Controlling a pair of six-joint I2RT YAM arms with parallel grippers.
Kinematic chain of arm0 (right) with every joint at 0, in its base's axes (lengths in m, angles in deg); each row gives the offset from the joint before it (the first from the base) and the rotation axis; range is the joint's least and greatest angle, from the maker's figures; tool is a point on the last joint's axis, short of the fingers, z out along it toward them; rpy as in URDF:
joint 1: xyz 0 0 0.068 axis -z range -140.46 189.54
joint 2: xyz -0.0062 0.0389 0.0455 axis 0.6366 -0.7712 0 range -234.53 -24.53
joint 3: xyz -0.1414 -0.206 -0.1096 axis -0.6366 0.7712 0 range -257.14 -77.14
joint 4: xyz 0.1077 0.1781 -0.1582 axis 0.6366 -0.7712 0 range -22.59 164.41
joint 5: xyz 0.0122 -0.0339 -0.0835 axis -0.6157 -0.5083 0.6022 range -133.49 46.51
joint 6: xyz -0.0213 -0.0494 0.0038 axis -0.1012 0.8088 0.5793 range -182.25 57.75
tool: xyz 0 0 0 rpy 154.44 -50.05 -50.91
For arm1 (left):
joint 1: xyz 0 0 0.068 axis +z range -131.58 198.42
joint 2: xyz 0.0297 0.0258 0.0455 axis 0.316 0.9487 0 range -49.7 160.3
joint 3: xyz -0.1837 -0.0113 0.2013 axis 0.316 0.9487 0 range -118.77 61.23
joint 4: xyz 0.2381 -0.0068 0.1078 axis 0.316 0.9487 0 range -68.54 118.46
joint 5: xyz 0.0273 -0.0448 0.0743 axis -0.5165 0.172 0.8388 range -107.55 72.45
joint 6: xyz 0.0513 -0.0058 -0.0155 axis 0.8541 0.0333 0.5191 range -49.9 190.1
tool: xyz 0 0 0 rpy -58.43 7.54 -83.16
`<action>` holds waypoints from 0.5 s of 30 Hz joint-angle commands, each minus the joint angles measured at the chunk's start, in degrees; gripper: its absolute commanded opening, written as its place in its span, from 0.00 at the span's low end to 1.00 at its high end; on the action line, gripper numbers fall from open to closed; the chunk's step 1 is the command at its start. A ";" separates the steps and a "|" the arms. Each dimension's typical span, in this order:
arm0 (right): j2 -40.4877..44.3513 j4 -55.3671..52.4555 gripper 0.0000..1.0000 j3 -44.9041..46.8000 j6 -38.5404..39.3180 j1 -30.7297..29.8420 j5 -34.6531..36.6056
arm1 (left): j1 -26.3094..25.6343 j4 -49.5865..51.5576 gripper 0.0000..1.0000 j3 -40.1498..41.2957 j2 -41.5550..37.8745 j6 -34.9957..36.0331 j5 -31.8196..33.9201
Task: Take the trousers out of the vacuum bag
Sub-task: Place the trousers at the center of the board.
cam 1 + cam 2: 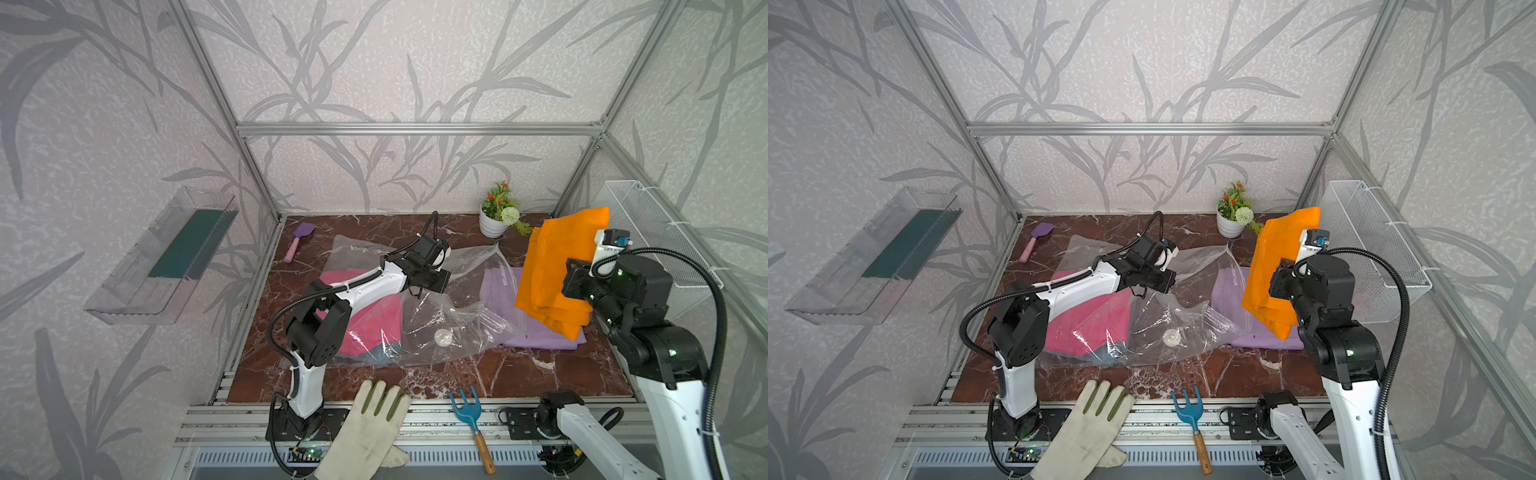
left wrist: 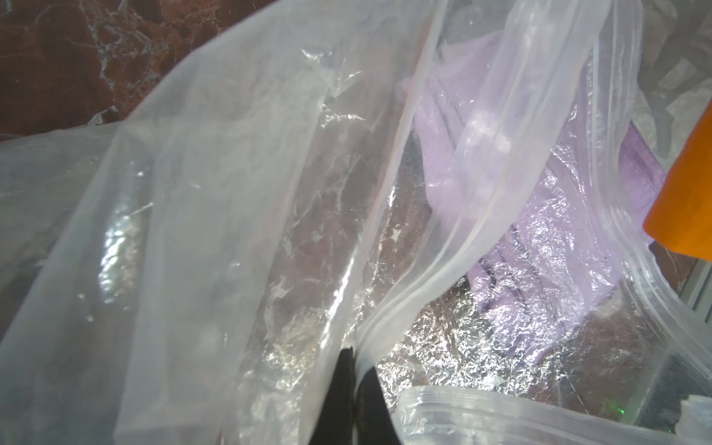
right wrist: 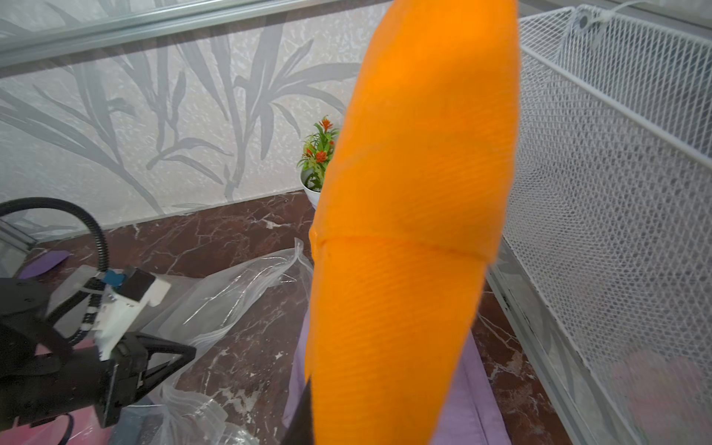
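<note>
The clear crinkly vacuum bag (image 1: 457, 324) (image 1: 1183, 328) lies across the middle of the marble table, its white valve (image 1: 441, 336) facing up. My left gripper (image 1: 442, 281) (image 2: 356, 360) is shut on the bag's edge by the zip strip and holds it raised. The pink trousers (image 1: 374, 328) (image 1: 1088, 328) and a strip of blue denim trousers (image 1: 374, 357) sit inside the bag under the left arm. My right gripper (image 3: 339, 420) is shut on the orange trousers (image 1: 552, 266) (image 3: 416, 192), which hang in the air at the right. Below them the lilac trousers (image 1: 548, 338) (image 2: 539, 192) lie on the table, partly under the bag's mouth.
A white wire basket (image 1: 648, 232) hangs on the right wall close to the orange cloth. A potted plant (image 1: 496, 216) and a purple spatula (image 1: 299, 239) stand at the back. A cream glove (image 1: 370, 428) and a blue hand rake (image 1: 469, 411) lie at the front edge.
</note>
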 commanded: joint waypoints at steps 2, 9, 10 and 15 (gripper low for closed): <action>-0.22 11.91 0.00 -1.91 3.20 1.16 5.10 | 1.11 -1.15 0.00 2.39 -3.71 -0.71 0.41; -3.46 15.15 0.00 -0.40 2.03 5.15 2.02 | 2.85 -4.10 0.00 7.07 -7.20 -1.41 1.33; -4.03 15.49 0.00 -0.05 1.42 5.60 0.79 | 3.15 -4.43 0.00 7.71 -7.58 -1.55 1.33; -5.43 19.66 0.00 3.13 -0.85 6.51 -3.05 | 4.64 -8.28 0.00 12.76 -11.87 -3.18 -0.42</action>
